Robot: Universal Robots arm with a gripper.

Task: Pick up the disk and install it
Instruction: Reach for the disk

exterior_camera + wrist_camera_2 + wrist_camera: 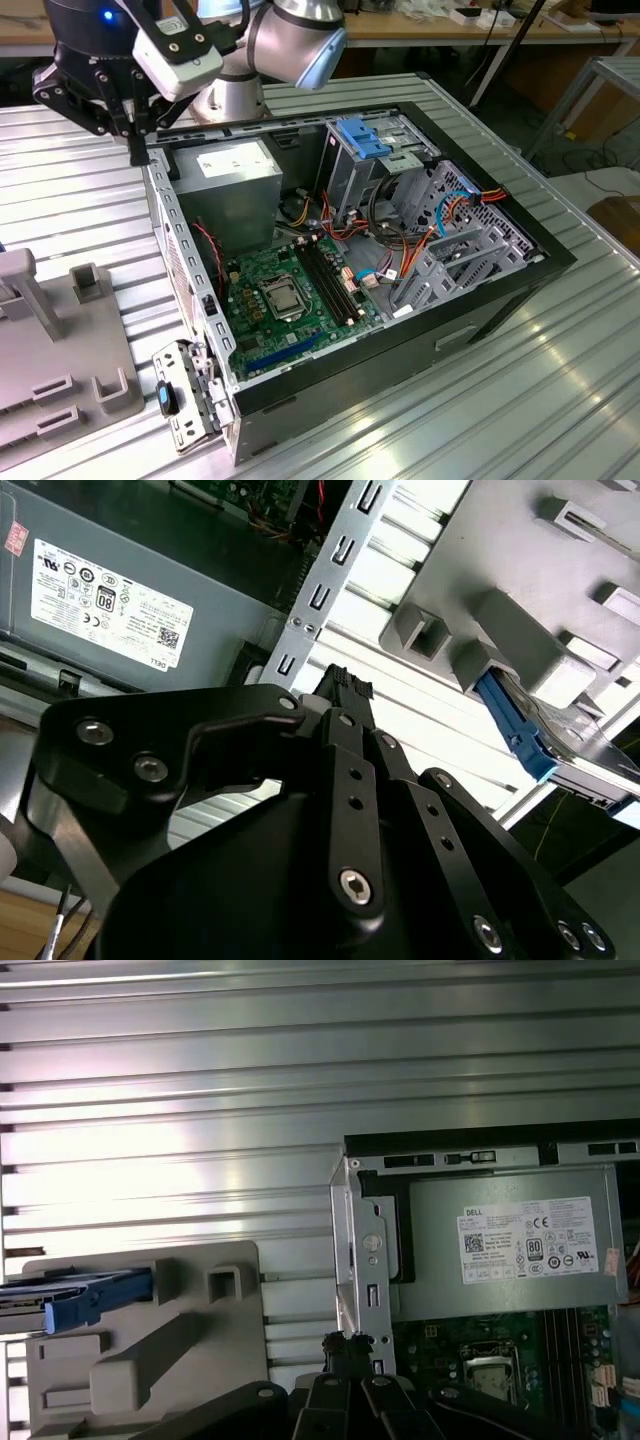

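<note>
The disk (pixel 530 742) is a flat grey drive in a bright blue bracket. It stands in a slot of the grey plastic fixture (pixel 500 570) on the ribbed metal table. The first wrist view shows the disk's (pixel 92 1296) blue end at the edge of the fixture (pixel 150 1360). My gripper (pixel 135 150) hangs over the back corner of the open computer case (pixel 400 330), at the exterior view's left, next to the power supply (pixel 230 180). In both wrist views the fingers meet at their tips (pixel 345 683) (pixel 347 1341) with nothing between them. The gripper is well apart from the disk.
Inside the case lie a green motherboard (pixel 290 295), a light-blue latch plate (pixel 362 138) on the upper bay, and a metal drive cage (pixel 470 240) with coloured cables. The fixture (pixel 60 350) sits on the table at the exterior view's left of the case.
</note>
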